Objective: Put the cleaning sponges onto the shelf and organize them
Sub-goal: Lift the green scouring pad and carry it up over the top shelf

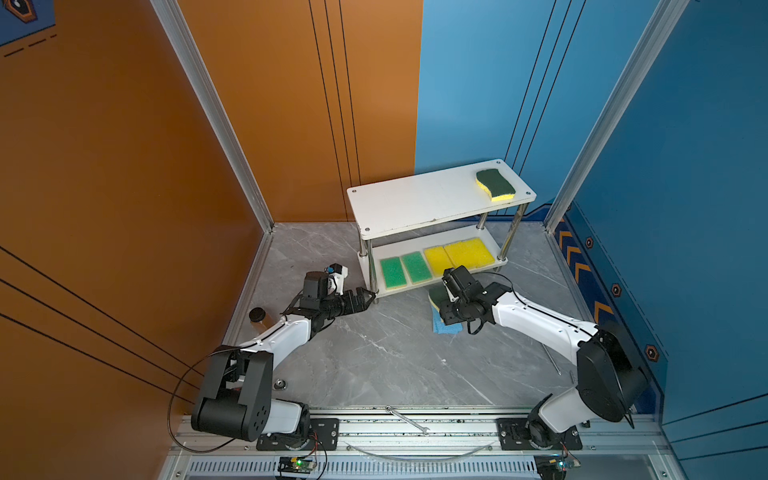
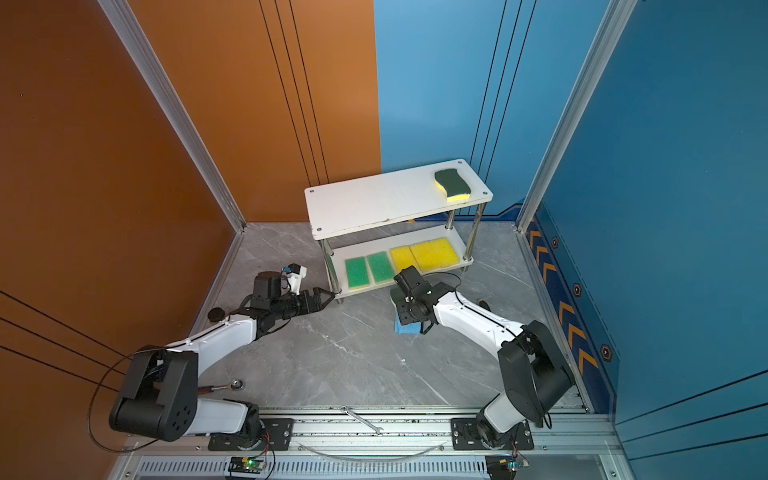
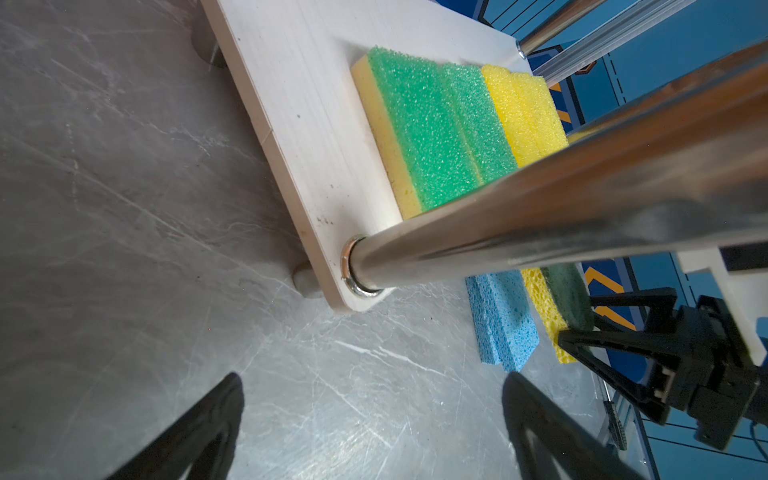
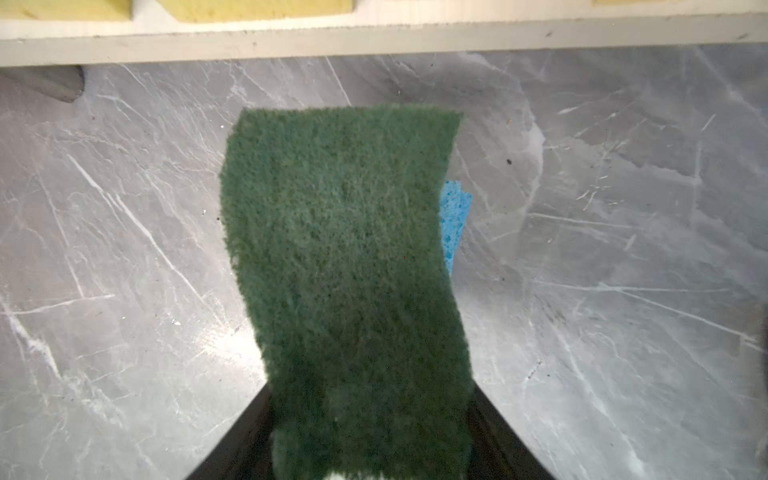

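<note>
Your right gripper (image 4: 370, 440) is gripping the wavy dark-green sponge (image 4: 345, 249) by one end, at frame centre, just below the shelf (image 4: 415, 41) edge. The soft foam may be slipping, or dragging the blue sponge (image 4: 455, 216). Your left gripper (image 3: 372, 378) is standing open.

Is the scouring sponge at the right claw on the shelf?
Off: the right claw grips the scouring sponge over the tabletop, in front of the shelf.

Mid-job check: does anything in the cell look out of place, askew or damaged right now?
Two stray tools stand out: a wrench lies across the front rail, and a ratchet-like tool sits on the table beside the left arm's base. Nothing looks spilled or damaged.
</note>
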`<state>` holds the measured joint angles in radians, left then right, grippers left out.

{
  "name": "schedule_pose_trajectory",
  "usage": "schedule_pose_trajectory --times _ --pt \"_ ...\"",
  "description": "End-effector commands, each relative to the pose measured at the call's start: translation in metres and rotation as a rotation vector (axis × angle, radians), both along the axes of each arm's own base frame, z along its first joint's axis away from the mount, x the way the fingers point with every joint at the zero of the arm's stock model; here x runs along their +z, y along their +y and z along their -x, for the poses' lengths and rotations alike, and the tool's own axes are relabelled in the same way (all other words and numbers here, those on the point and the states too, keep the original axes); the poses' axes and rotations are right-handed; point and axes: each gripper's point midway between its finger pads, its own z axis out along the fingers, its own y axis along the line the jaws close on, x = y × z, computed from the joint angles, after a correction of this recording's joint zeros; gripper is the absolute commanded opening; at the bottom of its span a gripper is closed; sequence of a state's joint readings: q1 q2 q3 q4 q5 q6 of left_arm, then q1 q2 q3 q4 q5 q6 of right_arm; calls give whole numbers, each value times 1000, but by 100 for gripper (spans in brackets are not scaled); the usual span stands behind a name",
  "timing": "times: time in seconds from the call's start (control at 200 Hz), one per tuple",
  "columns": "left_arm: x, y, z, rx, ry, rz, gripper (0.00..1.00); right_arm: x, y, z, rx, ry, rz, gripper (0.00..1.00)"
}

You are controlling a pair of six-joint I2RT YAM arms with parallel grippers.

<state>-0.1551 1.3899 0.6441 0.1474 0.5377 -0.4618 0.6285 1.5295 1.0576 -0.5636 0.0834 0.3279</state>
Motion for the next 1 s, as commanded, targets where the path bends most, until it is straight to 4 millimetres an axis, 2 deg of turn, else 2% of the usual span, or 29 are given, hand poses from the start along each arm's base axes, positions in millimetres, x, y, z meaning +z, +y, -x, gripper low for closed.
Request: schedule_pose_trajectory --times 0.0,0.28,0.631,0.816,0.996 --pt "14 -4 -4 -26 -36 28 98 25 -3 4 17 -23 -18 60" --pt "17 -6 -5 -35 -43 38 97 74 -6 15 57 -90 -68 60" --pt "19 -7 -5 -41 -42 47 98 161 -15 16 108 -251 -123 60" --pt "20 -7 -6 -40 -44 48 98 210 -25 2 109 -347 -146 60" --pt "22 -7 -5 -41 -48 53 98 254 -41 -22 74 -448 -148 59"
